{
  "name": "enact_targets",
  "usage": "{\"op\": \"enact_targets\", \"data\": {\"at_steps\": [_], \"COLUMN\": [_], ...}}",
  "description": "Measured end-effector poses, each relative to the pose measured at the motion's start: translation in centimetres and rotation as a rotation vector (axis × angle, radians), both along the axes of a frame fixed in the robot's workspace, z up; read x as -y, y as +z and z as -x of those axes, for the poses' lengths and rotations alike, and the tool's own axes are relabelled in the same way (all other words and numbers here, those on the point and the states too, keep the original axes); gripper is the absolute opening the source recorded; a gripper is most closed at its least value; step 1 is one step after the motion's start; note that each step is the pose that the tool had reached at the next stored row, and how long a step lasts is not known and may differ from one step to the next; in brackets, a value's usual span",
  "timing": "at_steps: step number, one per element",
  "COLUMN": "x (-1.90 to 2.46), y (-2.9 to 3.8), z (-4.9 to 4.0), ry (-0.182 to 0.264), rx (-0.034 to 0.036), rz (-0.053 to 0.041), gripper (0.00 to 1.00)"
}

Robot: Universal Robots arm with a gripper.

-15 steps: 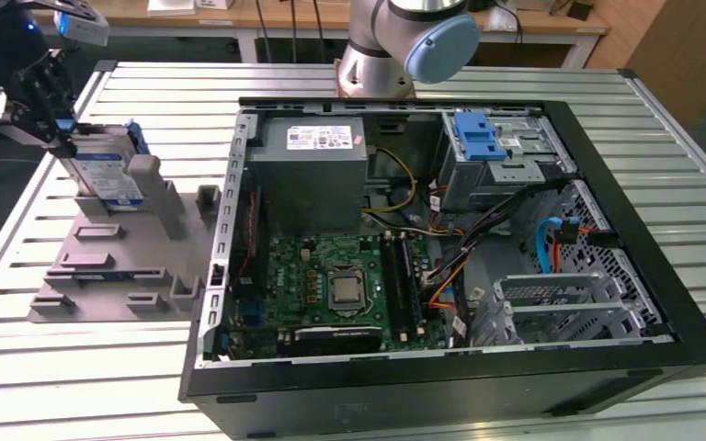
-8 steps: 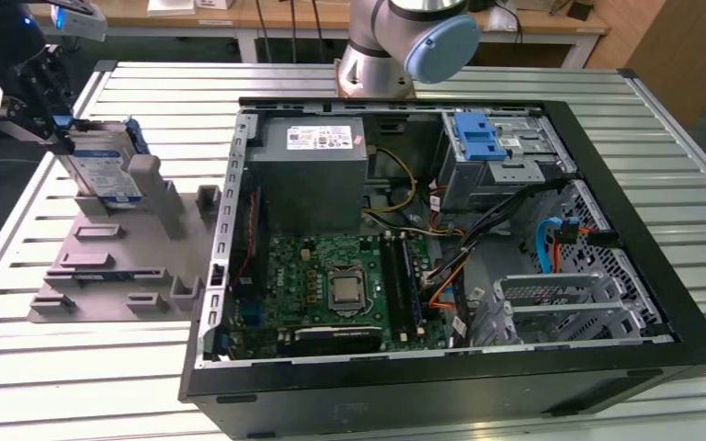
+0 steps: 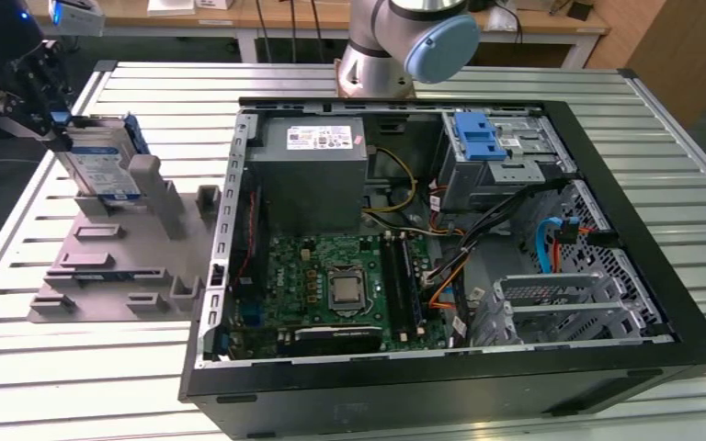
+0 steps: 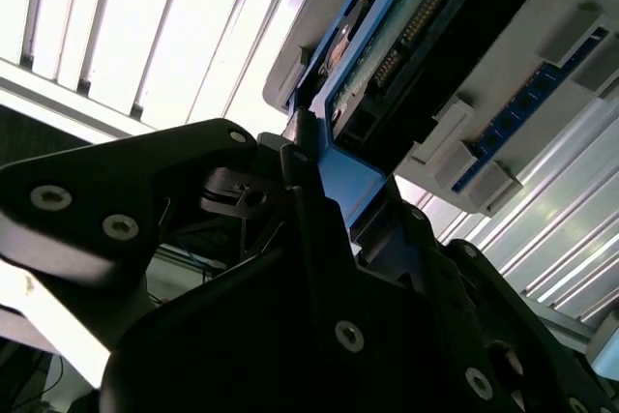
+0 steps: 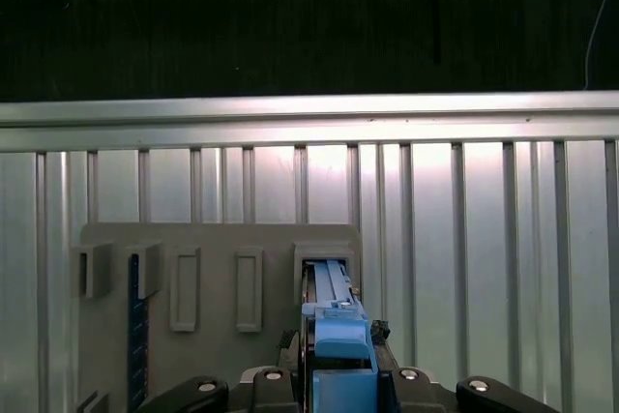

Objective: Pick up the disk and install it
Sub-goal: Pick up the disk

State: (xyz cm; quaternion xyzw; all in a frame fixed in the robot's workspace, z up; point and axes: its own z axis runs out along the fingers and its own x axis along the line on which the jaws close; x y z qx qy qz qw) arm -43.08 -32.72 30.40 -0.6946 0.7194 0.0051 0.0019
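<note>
A ribbed metal worktop (image 3: 144, 101) fills the scene, with wooden desks behind it along the far edge of the exterior view. On the worktop lies an open computer case (image 3: 451, 395), its boards and cables showing. The grey arm (image 3: 390, 46) rises just behind the case.

A grey slotted stand (image 3: 108, 266) sits on the worktop just beside the case, on the exterior view's left. The disk (image 3: 98, 165) stands on end in the stand with its long axis close to upright. Its labelled face is turned toward the exterior camera, and its blue frame runs along the edges. Its lower end meets a slot at the stand's far end. I cannot tell whether it is seated or just clear of the slot.

The tool (image 3: 59, 124) comes down on the disk from above, at the worktop's edge on the exterior view's left. In the second wrist view the tool (image 4: 348, 181) is clenched on the blue frame at the end of the disk (image 4: 416, 26), a black finger pressed to each side. The green board side and connector pins show there. In the first wrist view the disk (image 5: 329, 282) runs edge-on from the tool to the stand's slot.
</note>
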Motion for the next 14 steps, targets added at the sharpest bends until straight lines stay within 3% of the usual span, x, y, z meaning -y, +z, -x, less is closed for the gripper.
{"op": "enact_targets", "data": {"at_steps": [14], "x": [-0.01], "y": [0.46], "z": [-0.01], "ry": [0.000], "rx": [0.0001], "rz": [-0.0005], "gripper": [0.36]}}
